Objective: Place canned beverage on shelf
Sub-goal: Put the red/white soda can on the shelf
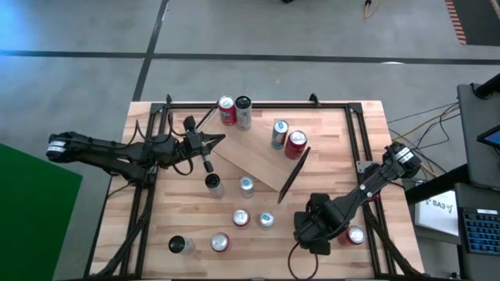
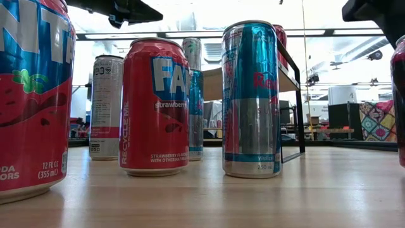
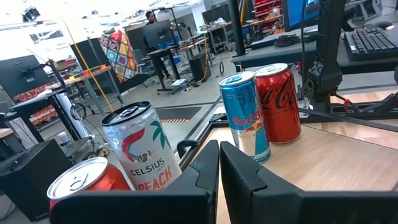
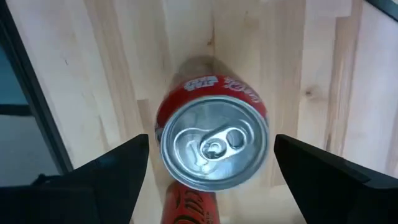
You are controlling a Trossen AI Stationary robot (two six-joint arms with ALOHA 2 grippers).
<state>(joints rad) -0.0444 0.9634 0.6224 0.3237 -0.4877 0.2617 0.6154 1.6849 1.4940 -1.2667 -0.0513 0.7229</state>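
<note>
Butcher-block tabletop (image 1: 336, 156); cluttered workshop beyond

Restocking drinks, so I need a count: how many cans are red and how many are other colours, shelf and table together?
Red cans: 6
Other cans: 6
Total: 12

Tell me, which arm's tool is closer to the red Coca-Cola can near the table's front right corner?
The right. Its tool hangs open directly above that Coca-Cola can, fingers either side. The left tool is shut, far across the table beside the shelf.
</note>
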